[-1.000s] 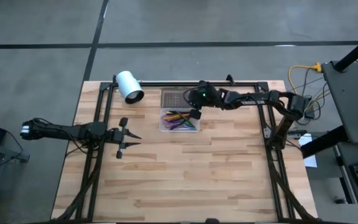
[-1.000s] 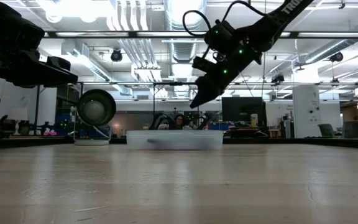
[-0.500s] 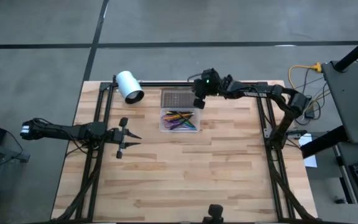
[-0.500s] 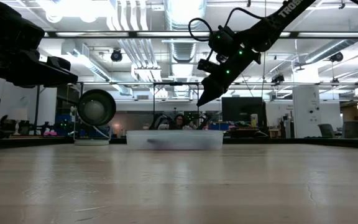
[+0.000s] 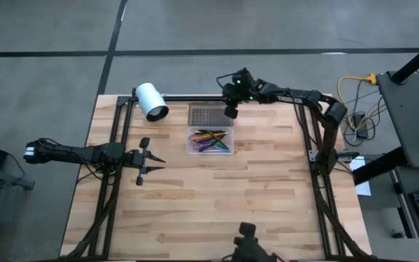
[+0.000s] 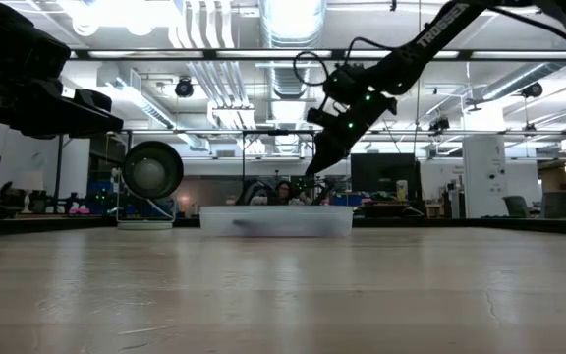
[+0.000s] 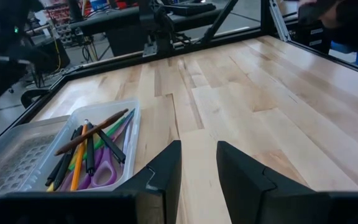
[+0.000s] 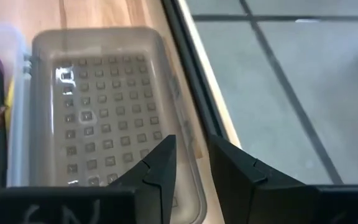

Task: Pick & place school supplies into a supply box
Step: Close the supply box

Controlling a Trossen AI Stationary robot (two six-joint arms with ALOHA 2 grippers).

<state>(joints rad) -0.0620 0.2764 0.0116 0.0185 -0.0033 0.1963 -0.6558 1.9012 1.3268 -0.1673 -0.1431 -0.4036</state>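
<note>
Right gripper (image 5: 230, 111): hangs above the far edge of the table, at the right end of the grey lid (image 5: 209, 115); its fingers (image 8: 160, 163) stand a narrow gap apart and hold nothing.
Grey lid: lies flat and open, touching the far side of the supply box (image 5: 210, 140), its dotted surface up; its long axis runs left to right across the table.
Supply box: sits on the far middle of the table (image 5: 217, 204), uncovered, its long side parallel to the lid.
School supplies (image 7: 91, 155): pens and pencils lie bundled inside the box, long axes along the box's length; one brown pencil rests slanted on top, and purple scissor handles show at one end.
Left gripper (image 5: 143, 162): waits low over the table's left side, well apart from the box, fingers (image 7: 165, 169) a narrow gap apart, empty.
White cylinder (image 5: 151, 100): is held up on a stand near the far left corner.
</note>
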